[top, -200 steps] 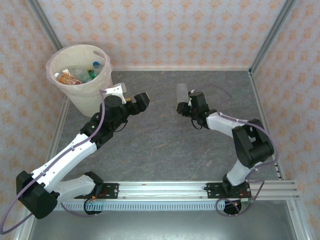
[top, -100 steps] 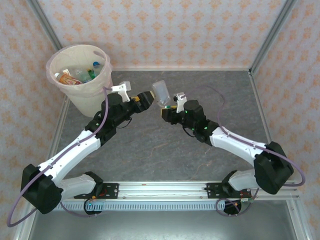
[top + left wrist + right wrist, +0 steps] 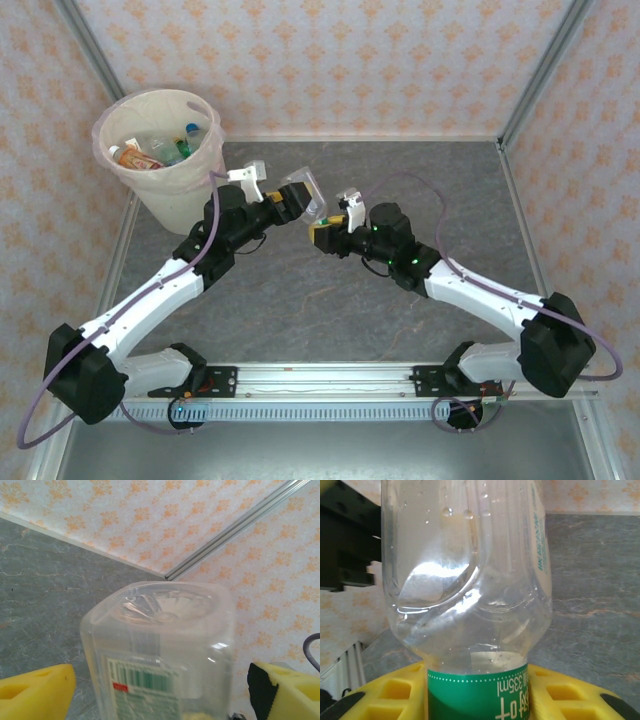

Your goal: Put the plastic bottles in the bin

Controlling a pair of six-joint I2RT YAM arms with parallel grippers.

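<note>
Right gripper (image 3: 322, 230) has the clear bottle (image 3: 310, 192) firmly pinched. On the right wrist camera the yellow fingers (image 3: 390, 692) are clamped at its green label (image 3: 477, 690), and the dented, see-through body sticks out beyond them. The bottle is up off the grey table (image 3: 300, 310), out to the right of the bin (image 3: 165, 205) and apart from it, on the near side of the rim.

Left gripper (image 3: 297, 200) sits between the bin and the bottle, its jaws spread wide around the bottle's end. On the left wrist view there's a yellow finger (image 3: 35, 690) on either side, with a gap showing between each one and the plastic. So it's open and straddling, with no grip. The moulded base and a barcode face that camera.

The bin stands at the far left with the pinkish liner (image 3: 105, 125) folded over its rim. A heap of other bottles (image 3: 160, 150) lies inside, clear and green, with a blue cap and an orange label among them.
</note>
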